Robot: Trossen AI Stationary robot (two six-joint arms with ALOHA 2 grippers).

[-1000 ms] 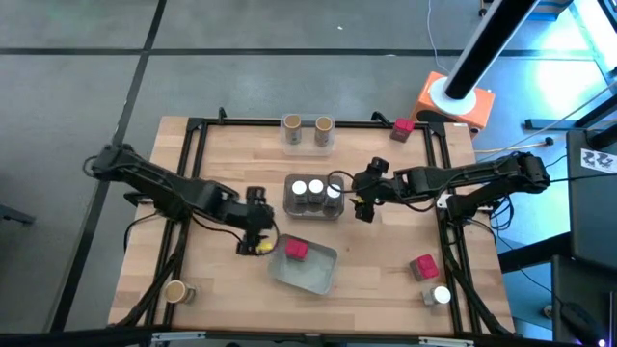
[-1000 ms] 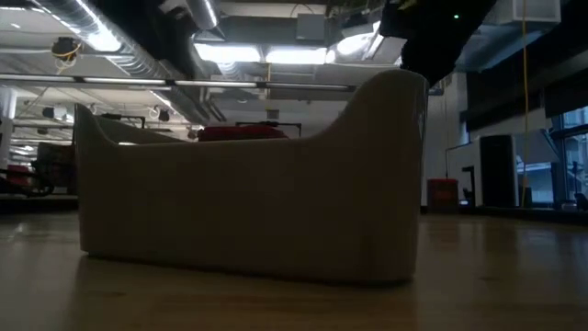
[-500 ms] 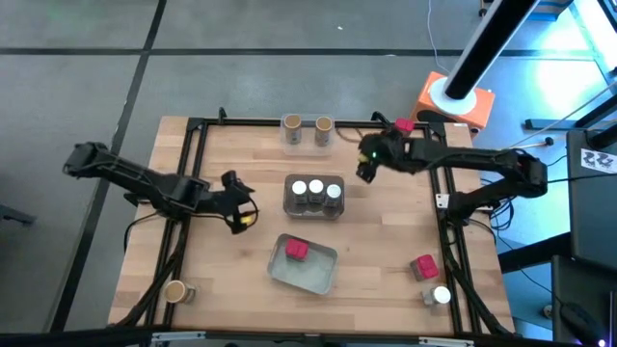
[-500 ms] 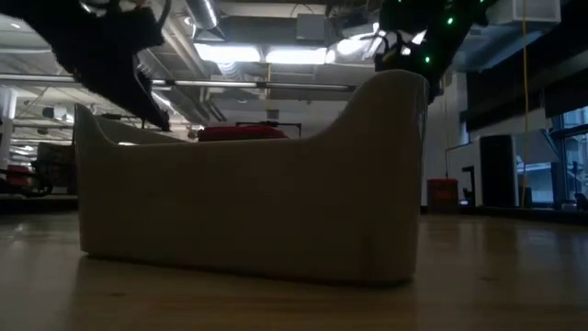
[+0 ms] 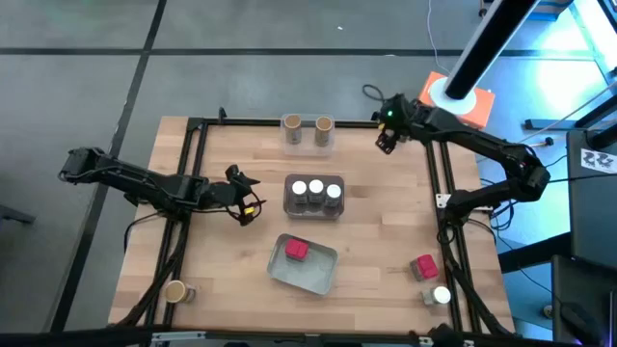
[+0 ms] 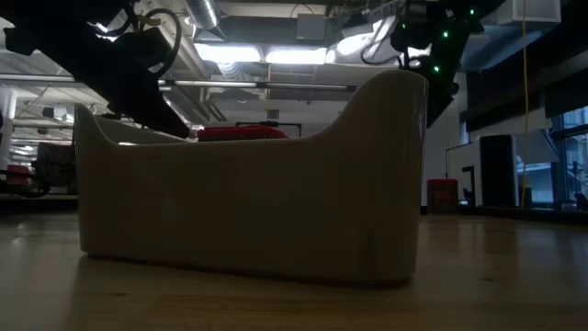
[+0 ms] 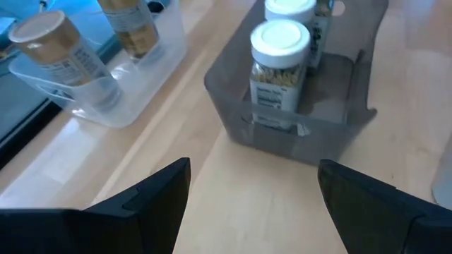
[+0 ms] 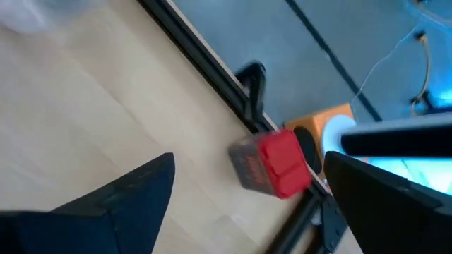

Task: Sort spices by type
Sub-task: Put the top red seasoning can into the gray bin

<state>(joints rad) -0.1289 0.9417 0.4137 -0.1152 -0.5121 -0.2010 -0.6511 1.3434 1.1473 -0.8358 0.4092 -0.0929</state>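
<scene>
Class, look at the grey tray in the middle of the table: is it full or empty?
Holding jars: the grey tray has three white-lidded jars standing upright in a row.

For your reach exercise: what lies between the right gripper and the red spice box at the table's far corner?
Nothing: in the right wrist view only bare wood separates the open right gripper from the red box.

Robotics lab: exposed ceiling ducts [image 6: 207,18], strip lights [image 6: 266,53], framed wooden table [image 5: 376,231] on grey floor [image 5: 77,87].

the high view looks straight down on the whole desk [image 5: 376,241]. the low view sits at desk height, close against the grey tray [image 6: 248,202]. the left wrist view shares the dark bin [image 7: 296,134] with the high view.
</scene>
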